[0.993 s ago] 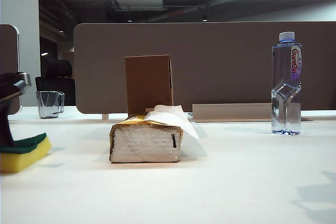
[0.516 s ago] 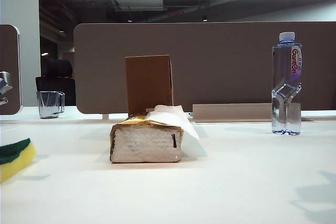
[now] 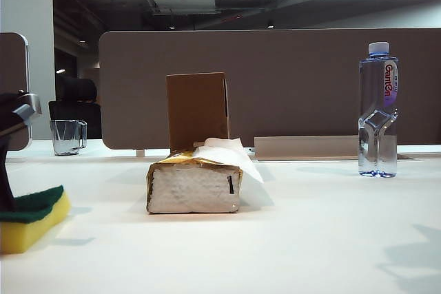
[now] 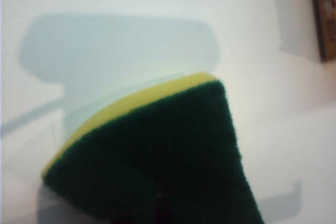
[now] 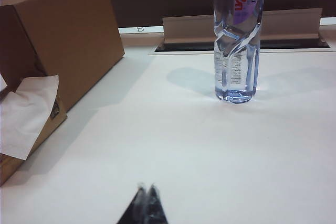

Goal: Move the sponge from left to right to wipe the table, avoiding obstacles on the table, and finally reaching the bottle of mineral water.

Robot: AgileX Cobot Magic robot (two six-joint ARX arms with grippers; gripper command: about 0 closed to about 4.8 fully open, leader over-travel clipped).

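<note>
While left claw (image 3: 8, 170) pinches sponge (image 3: 31, 217) at table's (image 3: 289, 246) left edge, right claw (image 5: 147, 192) pressed together.

sponge (image 3: 31, 218) back further into frame at lower left vs half a second ago, sitting level again; left gripper (image 3: 8, 163) reappeared above it at left edge, clamped on it.

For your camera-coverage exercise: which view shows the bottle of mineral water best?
The exterior view: the bottle of mineral water stands whole, white cap to base, at far right. The right wrist view crops its top above the label. The left wrist view misses it, showing mainly the sponge.
</note>
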